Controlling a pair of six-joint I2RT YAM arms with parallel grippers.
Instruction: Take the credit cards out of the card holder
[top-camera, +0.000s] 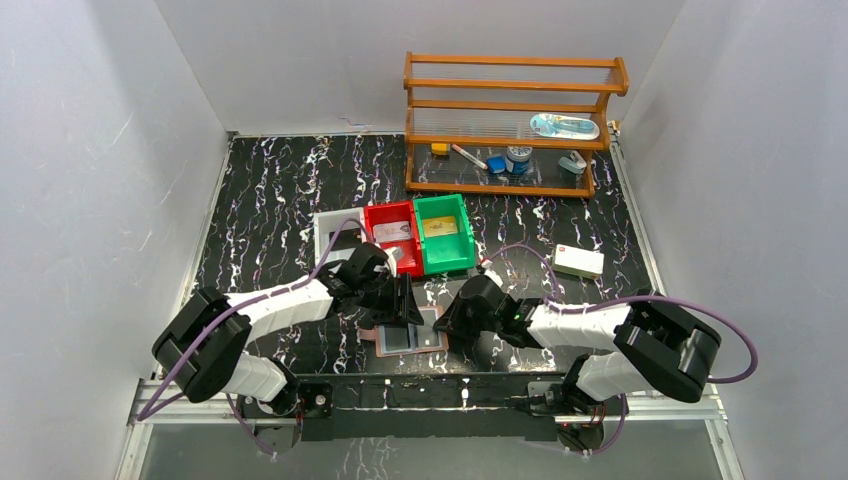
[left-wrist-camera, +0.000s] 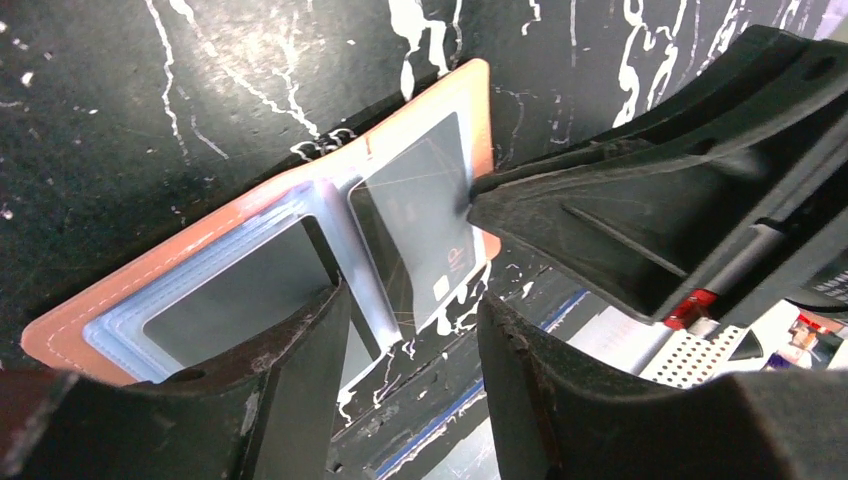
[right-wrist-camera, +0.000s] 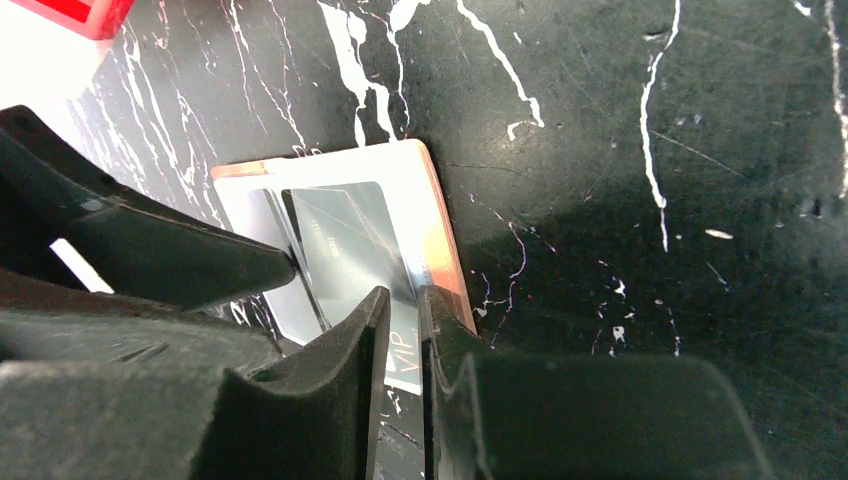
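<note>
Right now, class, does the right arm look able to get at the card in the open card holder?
Probably yes. The right gripper is at the card holder's outer edge, jaws nearly closed on either side of the card. The open left gripper hangs over the other pocket.

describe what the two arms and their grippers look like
The left arm and right arm have white links between bulky black joint housings, each trailed by a looping purple cable. The left gripper and right gripper are matte black, with two wedge-shaped, tapering fingers.
</note>
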